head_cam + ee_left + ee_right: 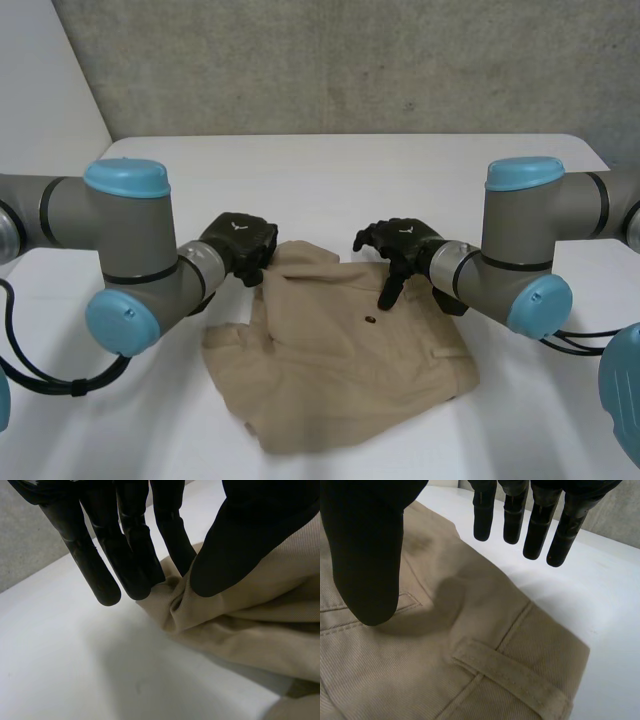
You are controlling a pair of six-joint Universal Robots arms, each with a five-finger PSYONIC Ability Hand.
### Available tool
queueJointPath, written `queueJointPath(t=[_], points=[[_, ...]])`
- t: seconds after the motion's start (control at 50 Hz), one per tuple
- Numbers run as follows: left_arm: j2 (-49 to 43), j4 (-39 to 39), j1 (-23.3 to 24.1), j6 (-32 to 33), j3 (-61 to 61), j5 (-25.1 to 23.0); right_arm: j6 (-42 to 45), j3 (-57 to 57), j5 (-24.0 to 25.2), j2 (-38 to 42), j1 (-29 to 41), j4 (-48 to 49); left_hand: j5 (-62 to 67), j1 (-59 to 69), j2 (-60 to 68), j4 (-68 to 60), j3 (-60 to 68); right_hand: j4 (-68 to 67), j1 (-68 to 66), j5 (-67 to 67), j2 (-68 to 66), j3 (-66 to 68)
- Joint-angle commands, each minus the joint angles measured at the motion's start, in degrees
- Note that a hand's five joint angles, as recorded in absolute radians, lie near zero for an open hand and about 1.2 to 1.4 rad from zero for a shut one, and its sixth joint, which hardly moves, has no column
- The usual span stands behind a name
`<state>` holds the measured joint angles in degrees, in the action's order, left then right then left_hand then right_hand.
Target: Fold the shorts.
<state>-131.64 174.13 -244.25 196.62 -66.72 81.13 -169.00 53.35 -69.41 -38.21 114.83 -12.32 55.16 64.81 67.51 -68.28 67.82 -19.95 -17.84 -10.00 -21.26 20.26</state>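
One bunched corner of the soft, limp khaki shorts (340, 360), lying on the white table (350, 170), was pinched by the left hand (240, 245), while the right hand (400, 242) hovered open-fingered above the firmer waistband (545, 645), probably the surest hold.

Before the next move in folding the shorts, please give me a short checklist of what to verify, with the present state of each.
1. Left hand pinches a far corner of the shorts: ok.
2. Right hand grips the shorts: not ok, its straight fingers hold nothing, near the belt loop.
3. Shorts lie flat: not ok, bunched at the left hand.
4. Bare table beyond the shorts: ok.
5. Pinch takes both layers: cannot tell.
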Motion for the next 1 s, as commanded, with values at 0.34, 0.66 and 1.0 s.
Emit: queueJointPath(t=[0.34, 0.66, 1.0], points=[[12.99, 3.23, 0.53, -0.18, -4.21, 0.0, 0.51, -1.58, -2.13, -1.34, -0.05, -0.6, 14.84, 15.19, 12.49, -11.72, 12.18, -60.05, -62.16, -60.0, -58.74, 59.74], [13.77, 23.88, 1.93, -0.18, 15.03, 9.22, 11.06, -1.23, -15.49, -24.18, 1.27, 32.52, 14.84, 15.19, 12.49, -11.72, 12.18, -60.05, -62.16, -60.0, -58.74, 59.74], [30.74, 34.35, 6.5, 0.25, -13.22, 10.28, 12.03, 14.58, -16.29, -32.28, 1.54, 29.29, 14.84, 15.19, 12.49, -11.72, 12.18, -60.05, -62.16, -60.0, -58.74, 59.74]])
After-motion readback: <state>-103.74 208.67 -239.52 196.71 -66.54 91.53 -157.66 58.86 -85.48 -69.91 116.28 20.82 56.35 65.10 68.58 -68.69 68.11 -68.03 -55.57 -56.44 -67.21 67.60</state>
